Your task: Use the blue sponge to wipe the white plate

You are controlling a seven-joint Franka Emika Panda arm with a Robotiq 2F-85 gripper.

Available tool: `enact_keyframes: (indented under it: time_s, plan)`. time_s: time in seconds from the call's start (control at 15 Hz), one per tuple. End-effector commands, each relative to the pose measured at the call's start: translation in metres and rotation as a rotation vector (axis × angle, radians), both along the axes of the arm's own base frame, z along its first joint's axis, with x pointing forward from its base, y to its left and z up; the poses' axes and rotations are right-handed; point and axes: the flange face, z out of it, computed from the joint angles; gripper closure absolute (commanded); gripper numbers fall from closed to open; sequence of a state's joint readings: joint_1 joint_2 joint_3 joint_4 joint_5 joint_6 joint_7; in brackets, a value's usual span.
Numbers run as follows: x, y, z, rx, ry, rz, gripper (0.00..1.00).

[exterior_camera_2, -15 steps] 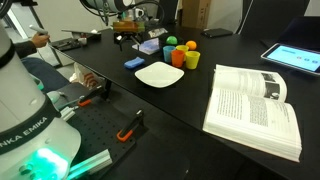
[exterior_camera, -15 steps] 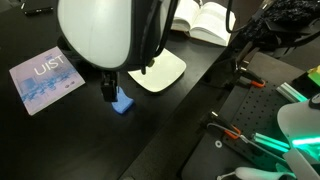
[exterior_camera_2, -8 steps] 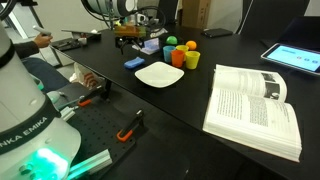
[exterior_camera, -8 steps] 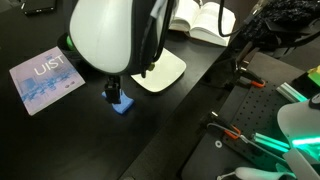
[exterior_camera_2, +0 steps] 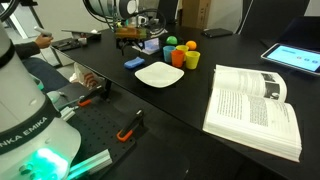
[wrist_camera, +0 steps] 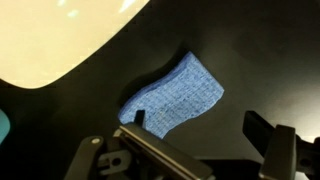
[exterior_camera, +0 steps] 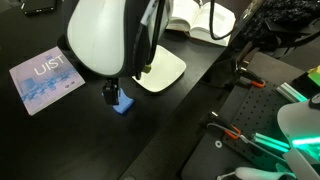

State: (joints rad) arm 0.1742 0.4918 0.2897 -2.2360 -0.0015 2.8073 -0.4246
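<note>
Gripper (wrist_camera: pixel 200 125) hovers with jaws spread wide over the blue sponge (wrist_camera: pixel 172 98) — it lies on the black tabletop (exterior_camera: pixel 70 135), just beside the white plate (exterior_camera: pixel 165 72) — with an open book (exterior_camera_2: pixel 250 105) well apart.

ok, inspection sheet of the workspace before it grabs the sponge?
Surface: black table, no spills seen.
Job's things: blue sponge lies flat on the table beside the white plate, with a gap between them; the plate is bare.
Clutter: open book, pale blue booklet, orange cup, yellow cup, tablet.
Grippers: gripper open, low over the sponge, holding nothing.
Cables: black tangle at the table's edge, away from the sponge.
Surroundings: red-handled clamp on the mounting board by the robot base.
</note>
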Motion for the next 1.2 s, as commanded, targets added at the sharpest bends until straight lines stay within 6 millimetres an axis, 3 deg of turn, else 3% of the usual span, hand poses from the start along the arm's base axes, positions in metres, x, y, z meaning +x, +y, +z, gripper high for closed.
enact_keyframes:
  time_s: [0.0, 0.4, 1.13]
  plan:
    - [0.006, 0.006, -0.001, -0.005, 0.004, -0.001, 0.00]
    - [0.004, 0.007, -0.013, -0.013, 0.032, 0.008, 0.00]
    - [0.018, 0.019, -0.025, 0.015, -0.085, 0.087, 0.00]
